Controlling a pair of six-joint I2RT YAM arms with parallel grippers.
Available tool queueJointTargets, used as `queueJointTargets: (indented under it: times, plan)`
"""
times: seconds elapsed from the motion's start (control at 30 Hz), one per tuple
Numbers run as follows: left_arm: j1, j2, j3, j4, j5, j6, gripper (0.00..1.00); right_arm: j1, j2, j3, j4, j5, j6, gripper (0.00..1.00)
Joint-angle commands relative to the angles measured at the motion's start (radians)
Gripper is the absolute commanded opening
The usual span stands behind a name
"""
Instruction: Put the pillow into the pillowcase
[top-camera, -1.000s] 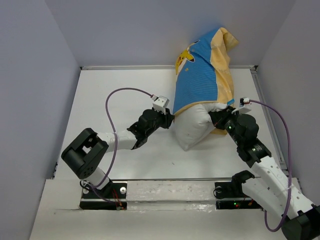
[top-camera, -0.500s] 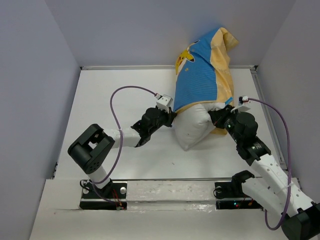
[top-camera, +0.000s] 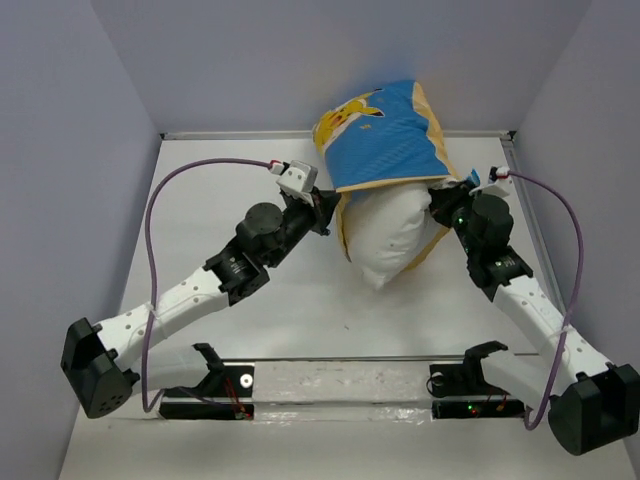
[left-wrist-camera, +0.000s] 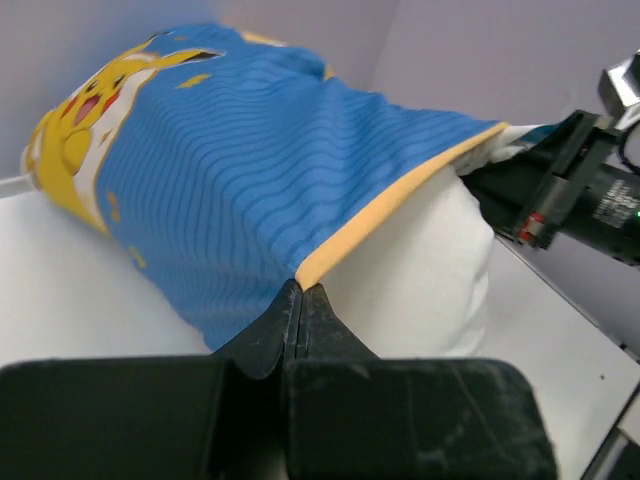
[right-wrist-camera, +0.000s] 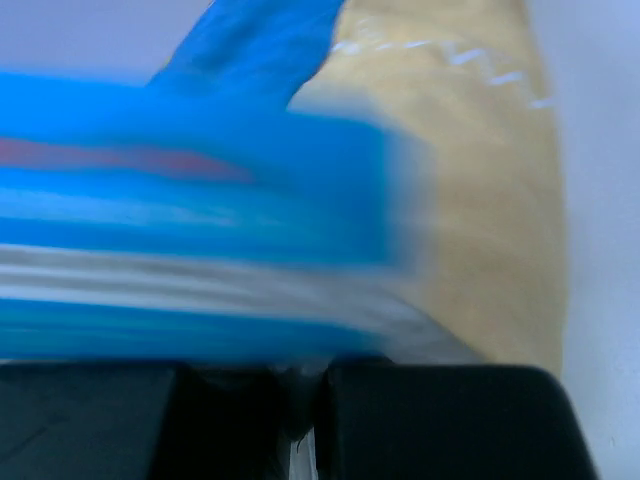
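Top external: left pincer (top-camera: 331, 211) and right pincer (top-camera: 441, 192) clamp thin striped pillowcase (top-camera: 385, 150) over plump pillow (top-camera: 390, 238).

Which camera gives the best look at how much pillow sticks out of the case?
Top external: the pillow shows most of its bare end below the pillowcase hem. Left wrist shows only one white side under the hem, past the left gripper. Right wrist is blurred blue and yellow cloth; no pillow discernible.

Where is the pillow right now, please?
In the top view, the pillow is just right of table centre, its far end inside the pillowcase, between the left gripper and right gripper.
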Motion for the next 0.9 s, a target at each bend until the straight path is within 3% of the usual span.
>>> queueJointTargets:
  times: [0.0, 0.2, 0.33, 0.37, 0.4, 0.43, 0.53, 0.7, 0.87]
  plan:
    - [-0.039, -0.155, 0.148, -0.110, 0.037, -0.001, 0.00, -0.066, 0.058, 0.043, 0.187, 0.149, 0.119, 0.00]
    - [-0.039, -0.150, 0.300, -0.302, 0.159, -0.032, 0.00, -0.075, 0.310, -0.069, 0.263, 0.205, 0.233, 0.00]
    - [-0.039, -0.101, 0.279, -0.316, 0.230, -0.058, 0.00, -0.075, 0.286, -0.124, 0.311, 0.151, 0.203, 0.02]
    - [-0.039, -0.086, 0.280, -0.318, 0.238, -0.064, 0.00, -0.075, 0.249, -0.112, 0.287, 0.137, 0.177, 0.20]
    - [-0.039, -0.057, 0.285, -0.315, 0.267, -0.066, 0.00, -0.075, 0.227, -0.092, 0.254, 0.095, 0.144, 0.33]
    - [-0.039, -0.038, 0.291, -0.307, 0.281, -0.070, 0.00, -0.075, 0.188, -0.040, 0.169, 0.058, 0.077, 0.61]
    - [-0.039, 0.020, 0.338, -0.293, 0.314, -0.075, 0.00, -0.075, 0.114, 0.031, -0.021, -0.111, -0.038, 0.83]
    - [-0.039, 0.069, 0.403, -0.286, 0.319, -0.066, 0.00, -0.075, -0.073, 0.003, -0.214, -0.252, -0.100, 0.86]
    - [-0.039, 0.124, 0.455, -0.293, 0.305, -0.051, 0.00, -0.040, -0.173, -0.142, -0.329, -0.458, -0.106, 0.87]
